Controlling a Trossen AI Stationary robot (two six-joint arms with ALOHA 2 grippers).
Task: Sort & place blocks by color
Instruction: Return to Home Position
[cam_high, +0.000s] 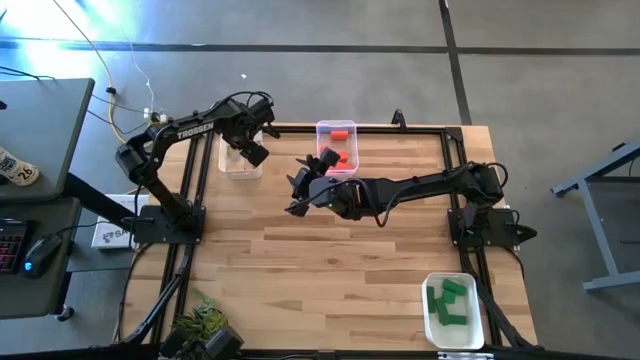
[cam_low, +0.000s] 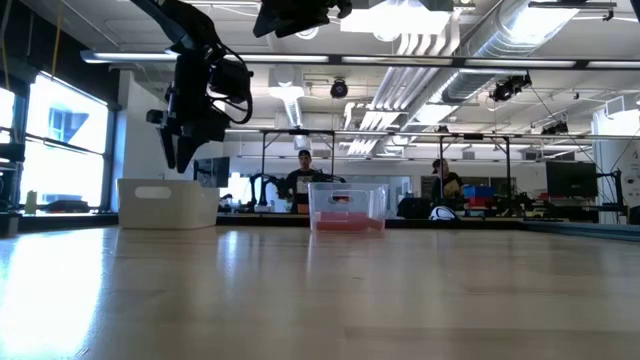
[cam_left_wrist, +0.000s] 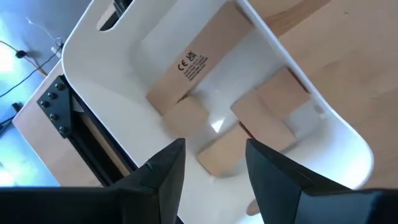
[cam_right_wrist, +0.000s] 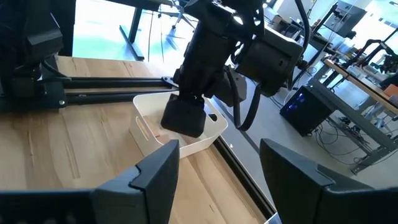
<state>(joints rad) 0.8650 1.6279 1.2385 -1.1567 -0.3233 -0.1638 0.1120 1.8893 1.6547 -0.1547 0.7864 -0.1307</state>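
Blocks all look binned. Pale wood blocks (cam_left_wrist: 270, 106) sit in the white bin (cam_high: 240, 172) on the left arm's side of the desk (cam_high: 330, 260). Red blocks (cam_high: 341, 132) are in the clear bin (cam_high: 336, 124) at the middle of the same edge. Green blocks (cam_high: 450, 300) are in the second white bin (cam_high: 480, 310), at the opposite corner by the right arm's base. I see no loose block on the desk in the high view.

Left claw (cam_left_wrist: 214, 149) hangs directly over the wood bin, pointing down into it, fingers apart and nothing between them. The wood blocks lie straight below the tips, inside the walls. The longest bar (cam_left_wrist: 199, 59) lies by the handle end, its long axis slanted to the line between your fingers. The low view puts the tips just above the rim.

Right claw (cam_high: 300, 190) is out over mid-desk, just beside the clear bin, part open, empty, and facing the left arm.

My read is that sorting is done and only homing is left.
- **Left arm:** what counts is the claw over the bin wall. Lift straight up before you retract, or you risk clipping the rim.
- **Right arm:** its claw is near the left arm, so pull it back along its own line towards its base, away from the clear bin.
- **Green bin:** well apart from both claws, but it lies close to the right arm's base.
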